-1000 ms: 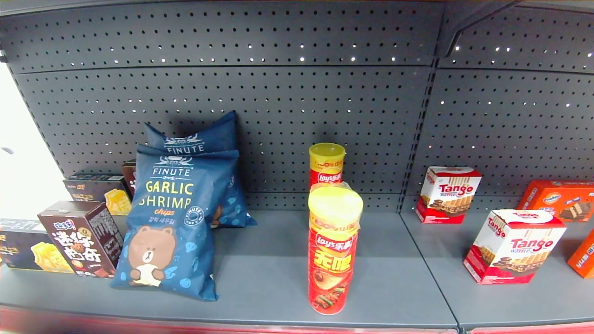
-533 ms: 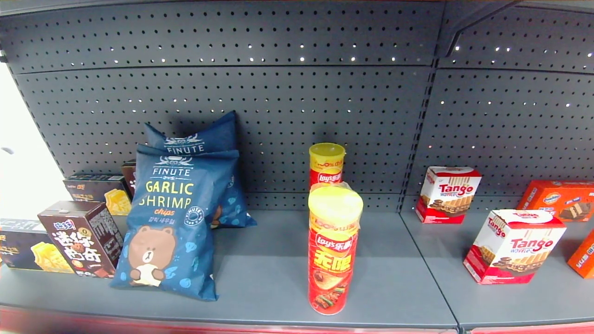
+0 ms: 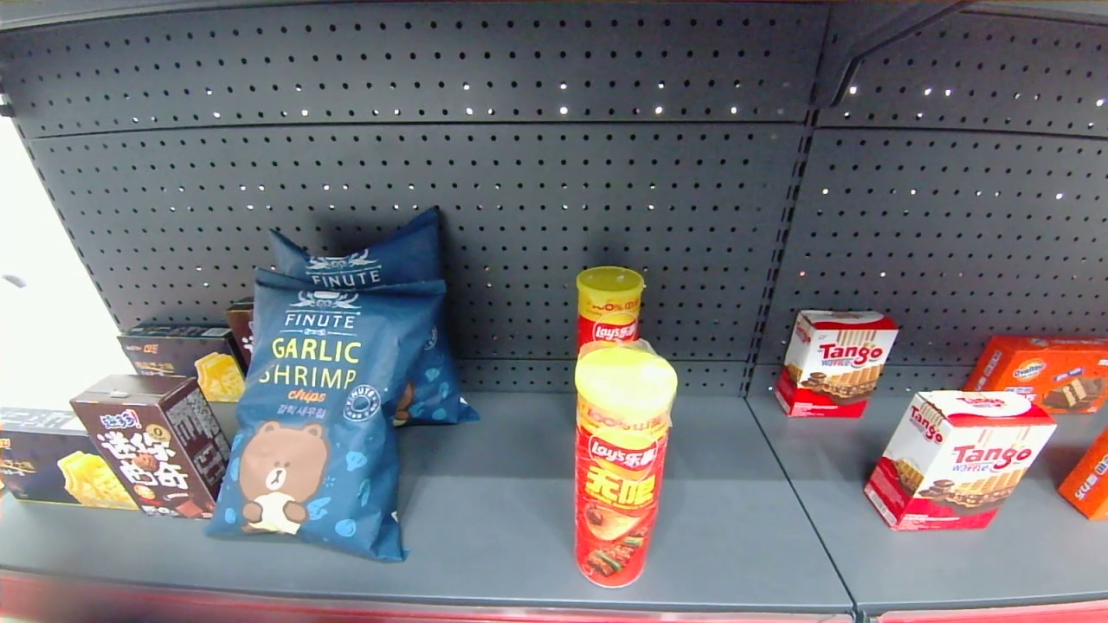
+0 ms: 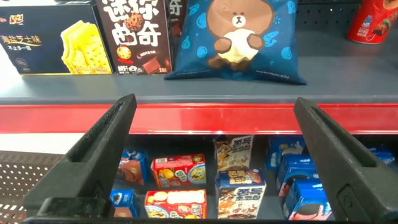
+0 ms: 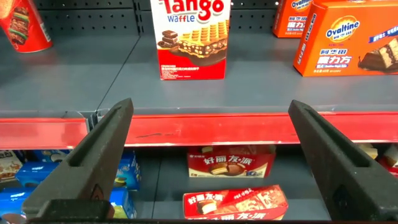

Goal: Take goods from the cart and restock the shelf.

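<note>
At the far left of the grey shelf a dark biscuit box is seen, with a brown cookie box just beside it and a second dark box set behind. Next to these a blue chip bag is leaned upright, and a second blue bag is propped behind it against the perforated back panel. Near the middle a red chip can with a yellow lid is stood upright toward the front, with a rear can directly behind it. On the neighbouring shelf section to the right, a rear wafer box and a front wafer box are placed apart, and an orange box is set at the back near the right edge.

The left gripper is held before the shelf's red front edge, facing the stretch that carries the brown cookie box and the blue chip bag; its fingers are spread wide and nothing is gripped between them. Beyond it, small snack boxes are seen on a lower level. The right gripper is held likewise before the red edge, facing the section with the wafer boxes; it too is spread wide with nothing held, and red boxes are seen on the level beneath
</note>
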`<state>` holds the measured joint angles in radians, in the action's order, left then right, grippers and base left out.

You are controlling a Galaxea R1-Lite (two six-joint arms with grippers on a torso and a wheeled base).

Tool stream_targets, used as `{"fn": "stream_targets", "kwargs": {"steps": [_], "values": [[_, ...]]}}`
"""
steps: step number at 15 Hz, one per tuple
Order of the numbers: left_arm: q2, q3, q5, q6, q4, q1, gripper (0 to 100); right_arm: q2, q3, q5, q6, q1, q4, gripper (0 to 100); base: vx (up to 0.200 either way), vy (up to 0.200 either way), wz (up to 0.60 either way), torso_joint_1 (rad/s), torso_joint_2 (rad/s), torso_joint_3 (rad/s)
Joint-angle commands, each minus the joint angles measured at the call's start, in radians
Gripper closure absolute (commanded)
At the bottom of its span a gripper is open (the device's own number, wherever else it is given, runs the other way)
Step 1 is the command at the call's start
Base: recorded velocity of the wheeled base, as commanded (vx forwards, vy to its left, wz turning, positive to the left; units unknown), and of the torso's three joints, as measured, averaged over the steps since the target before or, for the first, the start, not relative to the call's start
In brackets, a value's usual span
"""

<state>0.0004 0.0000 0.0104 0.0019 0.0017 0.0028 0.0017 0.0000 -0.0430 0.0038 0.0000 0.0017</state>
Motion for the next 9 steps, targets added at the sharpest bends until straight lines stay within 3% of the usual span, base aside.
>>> {"fn": "stream_targets", "kwargs": {"steps": [1,9], "values": [[0.0,0.0,-0.001,-0.002,0.0,0.0,0,-0.002,0.0,0.0,-0.001,0.0,0.001,0,0.0,0.0,0.0,0.0,0.0,0.0],[0.0,0.0,-0.001,-0.002,0.0,0.0,0,-0.002,0.0,0.003,-0.002,0.0,0.0,0,0.0,0.0,0.0,0.0,0.0,0.0]]}}
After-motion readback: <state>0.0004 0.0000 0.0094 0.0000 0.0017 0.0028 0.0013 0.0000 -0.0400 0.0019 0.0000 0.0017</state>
